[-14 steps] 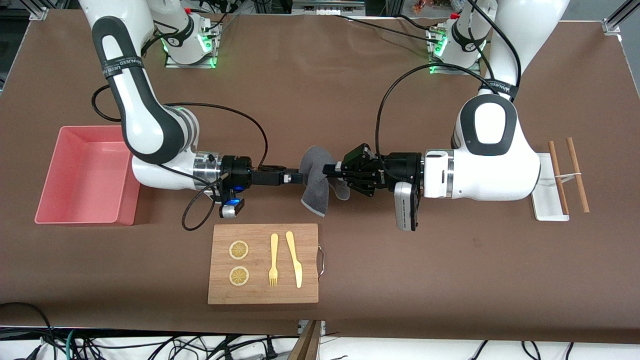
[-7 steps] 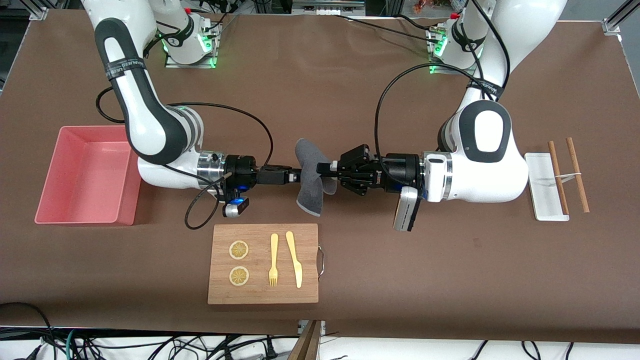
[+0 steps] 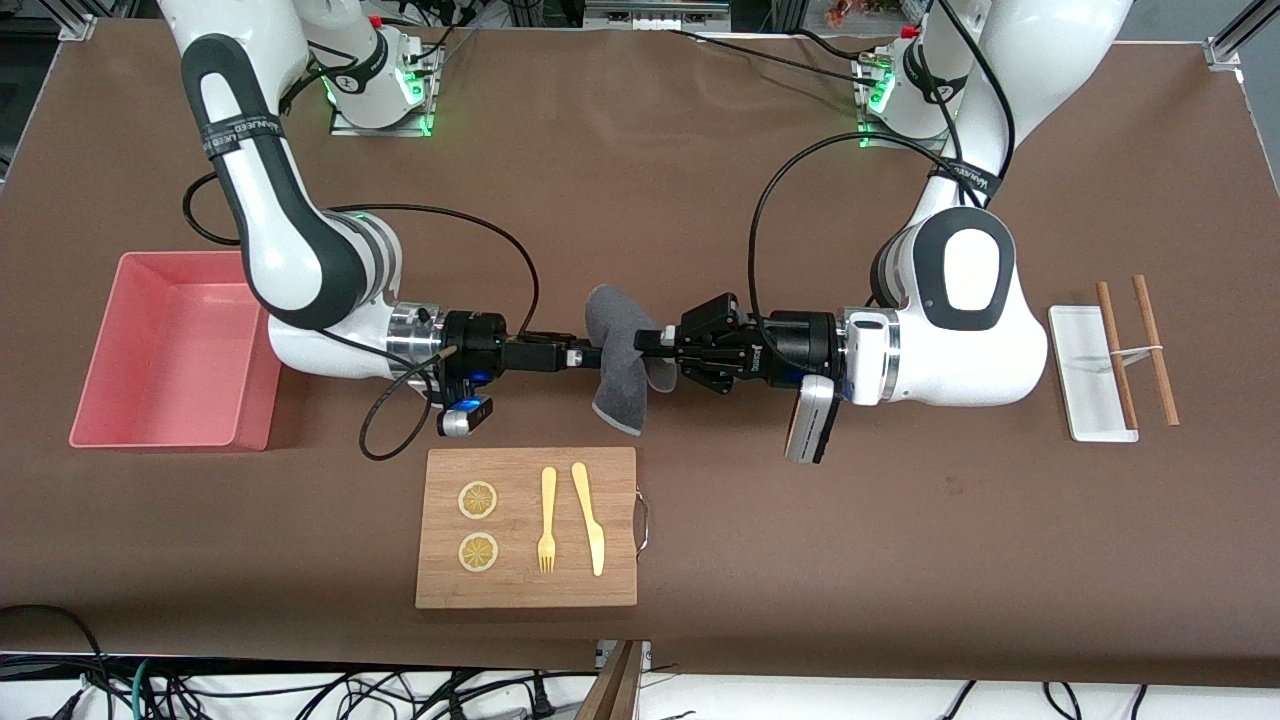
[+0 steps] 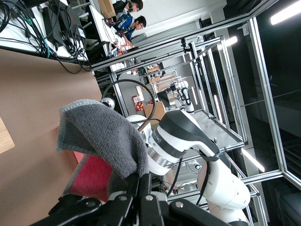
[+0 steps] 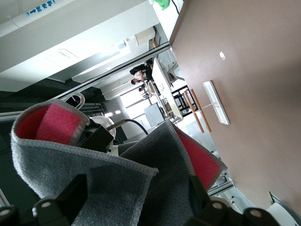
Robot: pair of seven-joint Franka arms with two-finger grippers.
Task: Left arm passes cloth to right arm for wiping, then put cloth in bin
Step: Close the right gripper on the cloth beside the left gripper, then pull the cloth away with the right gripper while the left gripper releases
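The cloth [image 3: 618,362] hangs in the air over the middle of the table, grey face outward, with red patches showing in the wrist views. My left gripper [image 3: 655,345] is shut on its upper part; in the left wrist view the closed fingers [image 4: 143,181] pinch the cloth [image 4: 101,136]. My right gripper [image 3: 592,355] is at the cloth from the bin's end and is open; in the right wrist view its gripper [image 5: 136,190] has the cloth [image 5: 94,172] lying between the spread fingers. The pink bin [image 3: 100,370] stands at the right arm's end of the table.
A wooden board [image 3: 525,580] with two lemon slices, a fork and a knife lies nearer to the front camera than the cloth. A small white tray [image 3: 1085,385] and two wooden sticks [image 3: 1150,345] lie at the left arm's end.
My left gripper has carried the cloth toward the right arm's end, so the cloth now sits between the right gripper's open fingers. The right arm has shifted slightly.
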